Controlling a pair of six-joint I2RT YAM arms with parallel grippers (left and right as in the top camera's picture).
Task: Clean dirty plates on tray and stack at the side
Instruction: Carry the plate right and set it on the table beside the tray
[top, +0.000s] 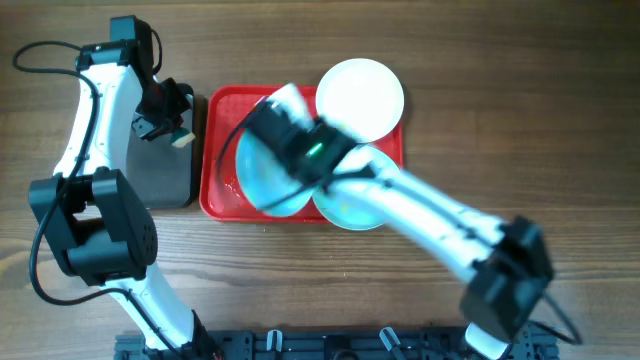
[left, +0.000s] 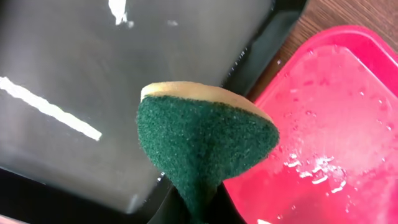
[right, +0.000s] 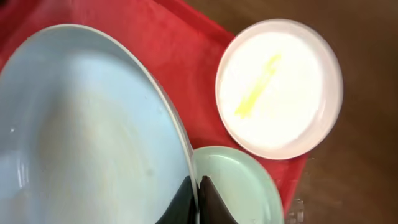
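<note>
Plates are our concern, and the pale aqua round shallow plate (right: 93, 124) is the one in hand. The right gripper (right: 197, 186) is clamped on its right rim, one finger on each face. The plate appears tipped up over the left half of the large red rectangular plastic tray (right: 186, 37). A cream-white round plate (right: 280, 87), marked with a yellow smear (right: 255, 93), sits at the tray's far right corner and overhangs the wooden surface (top: 500, 60). A mint round plate (right: 239, 186) lies at the near right corner.

We judge these plates stiff, smooth and fairly light. The droplets on the tray suggest they may be wet and slippery too. Held at one edge, a plate will want to swing about the fingers, so we would keep a deep grip on the rim and move slowly. The flat centre offers the fingers nothing to take.

The left gripper (left: 196, 205) is closed on the narrow end of a green-faced yellow scouring sponge (left: 205, 137), above the black rectangular tray (left: 93, 74) just beside the red one. The sponge is soft and should yield against the plate.
</note>
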